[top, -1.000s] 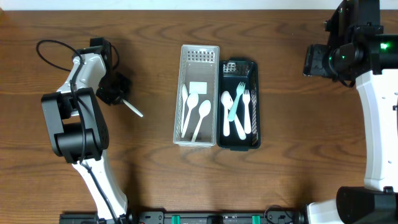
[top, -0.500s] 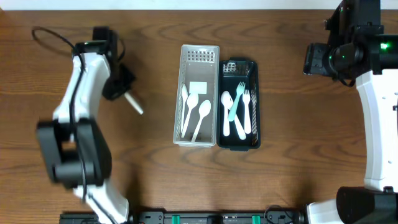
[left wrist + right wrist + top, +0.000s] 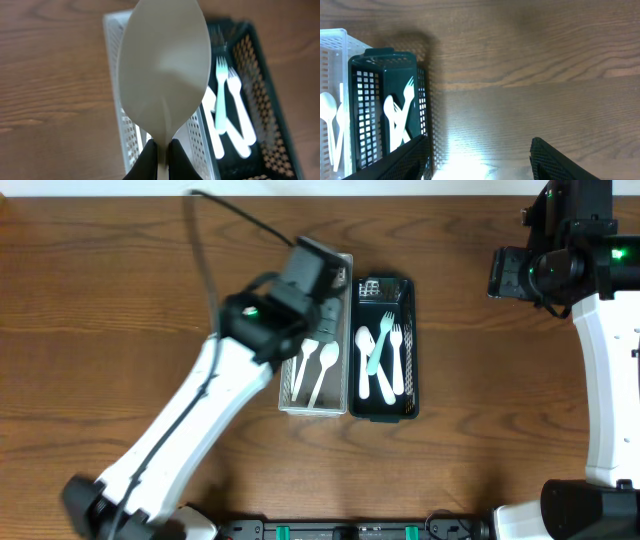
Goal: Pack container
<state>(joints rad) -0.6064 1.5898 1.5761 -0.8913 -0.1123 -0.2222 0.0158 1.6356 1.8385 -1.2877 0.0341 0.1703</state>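
Observation:
My left gripper point(image 3: 327, 311) is shut on the handle of a white plastic spoon point(image 3: 165, 65) and holds it over the white basket point(image 3: 320, 270). In the left wrist view the fingers point(image 3: 159, 159) pinch the handle, and the spoon's bowl covers much of the white basket point(image 3: 114, 55). Three white spoons point(image 3: 322, 366) lie in that basket. The dark green basket point(image 3: 411, 350) beside it holds a white fork, a mint-green fork and white spoons point(image 3: 382, 360). My right gripper point(image 3: 500, 277) is open and empty to the right of the baskets. Its fingers point(image 3: 480, 160) hang over bare table.
The two baskets stand side by side at the table's middle. The right wrist view shows the dark basket point(image 3: 384, 59) and a corner of the white basket point(image 3: 332, 36) at its left. The left arm crosses the table diagonally from the front left.
My left arm has swung from the far left of the table to over the white basket, carrying the spoon. The right arm has not moved.

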